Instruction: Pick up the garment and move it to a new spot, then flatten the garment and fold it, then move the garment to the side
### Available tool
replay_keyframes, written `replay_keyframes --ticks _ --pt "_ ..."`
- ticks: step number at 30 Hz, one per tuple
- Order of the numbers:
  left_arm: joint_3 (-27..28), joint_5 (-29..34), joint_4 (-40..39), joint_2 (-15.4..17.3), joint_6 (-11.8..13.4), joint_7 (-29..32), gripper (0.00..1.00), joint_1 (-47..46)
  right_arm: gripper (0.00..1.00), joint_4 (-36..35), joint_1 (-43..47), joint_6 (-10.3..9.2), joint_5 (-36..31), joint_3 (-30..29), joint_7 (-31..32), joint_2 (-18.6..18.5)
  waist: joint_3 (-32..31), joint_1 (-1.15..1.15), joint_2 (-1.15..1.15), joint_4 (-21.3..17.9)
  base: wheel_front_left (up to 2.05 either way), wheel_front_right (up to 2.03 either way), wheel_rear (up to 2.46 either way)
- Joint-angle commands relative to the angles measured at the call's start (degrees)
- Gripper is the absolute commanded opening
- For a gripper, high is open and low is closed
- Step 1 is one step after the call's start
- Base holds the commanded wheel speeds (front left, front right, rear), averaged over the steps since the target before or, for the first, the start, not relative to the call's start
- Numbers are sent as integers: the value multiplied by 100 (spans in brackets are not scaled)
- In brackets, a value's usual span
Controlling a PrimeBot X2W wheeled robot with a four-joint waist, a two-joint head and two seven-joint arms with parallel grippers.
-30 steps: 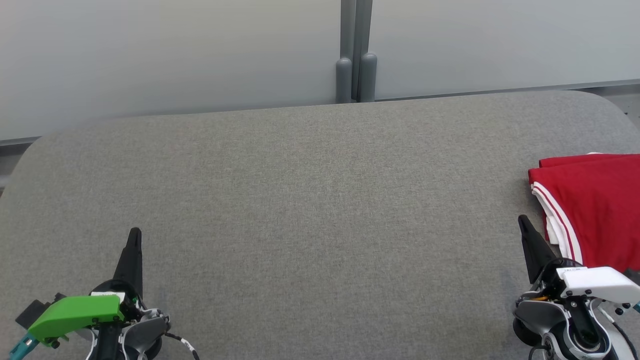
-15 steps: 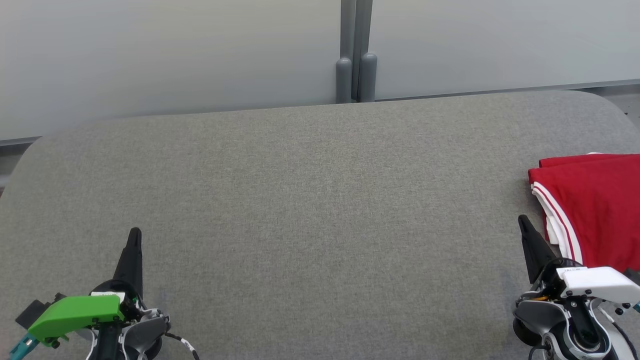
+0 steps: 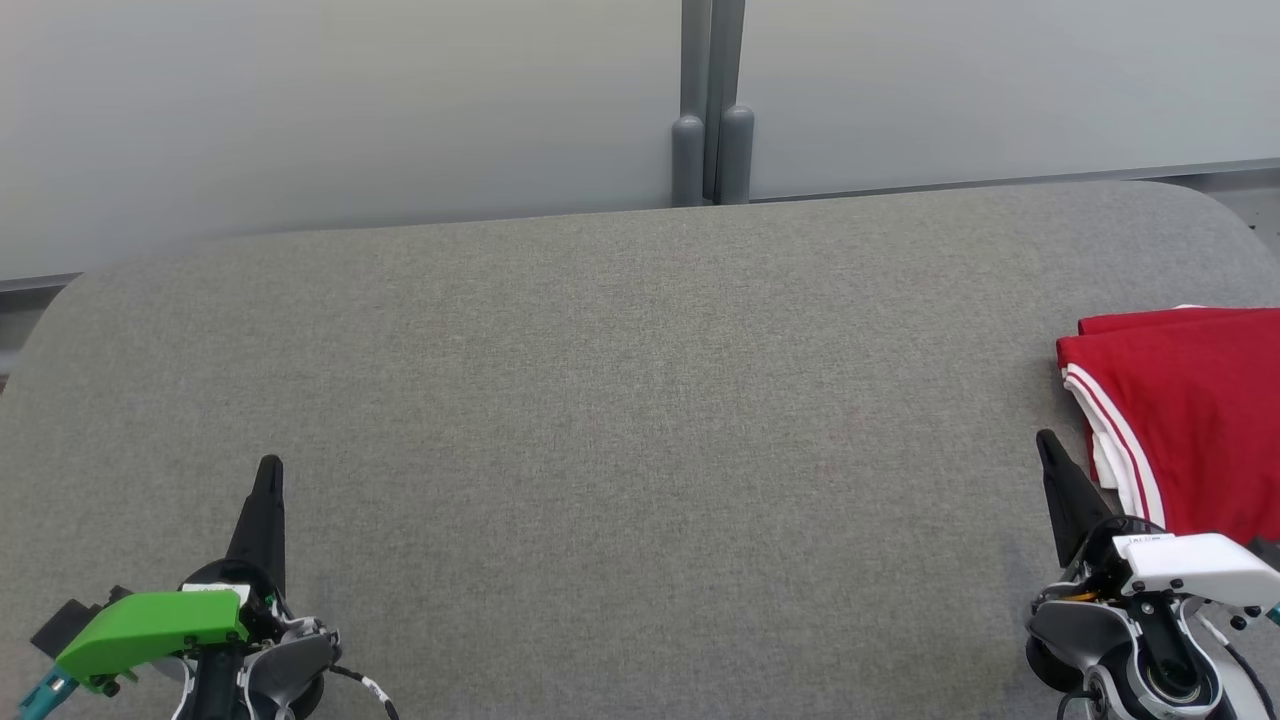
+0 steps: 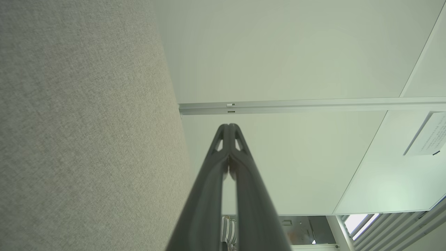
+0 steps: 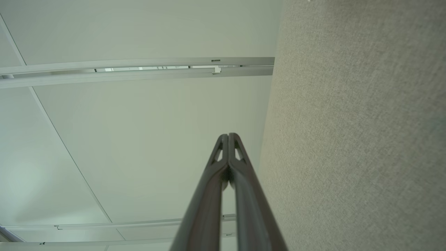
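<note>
A folded red garment (image 3: pixel 1190 410) with white stripes along its edge lies at the right side of the grey fabric table (image 3: pixel 620 400), partly cut off by the head view's right border. My right gripper (image 3: pixel 1044 440) stands shut just left of the garment's near corner, apart from it. Far across the table, at the lower left, my left gripper (image 3: pixel 270 465) is also shut and holds nothing. The left wrist view shows its fingertips (image 4: pixel 229 126) pressed together, and the right wrist view shows the right gripper (image 5: pixel 228 136) closed the same way.
Pale wall panels with a grey post (image 3: pixel 712 120) stand behind the table's far edge. The table's rounded corners show at the back left and back right. Bare grey cloth stretches between my two grippers.
</note>
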Motion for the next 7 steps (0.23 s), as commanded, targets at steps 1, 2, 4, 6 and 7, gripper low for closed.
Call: replay_keyframes --ticks 1,2,4,6,7 --pt "21 -3 -26 0 -33 -2 0 -71 0 -2 -35 2 34 -14 15 -29 0 0 47 0 0 0 0" --pt "21 -3 -26 0 -33 -2 0 -71 0 -2 -35 2 34 -14 15 -29 0 0 47 0 0 0 0" --pt "21 -3 -26 0 -33 -2 0 -70 0 -2 -35 2 34 -14 15 -29 0 0 47 0 0 0 0" --pt "20 -4 -26 0 -33 -2 0 -70 0 -2 -34 3 34 -14 15 -29 0 0 47 0 0 0 0" --pt "20 -4 -26 0 -33 -2 0 -70 0 -2 -34 2 34 -14 15 -29 0 0 47 0 0 0 0"
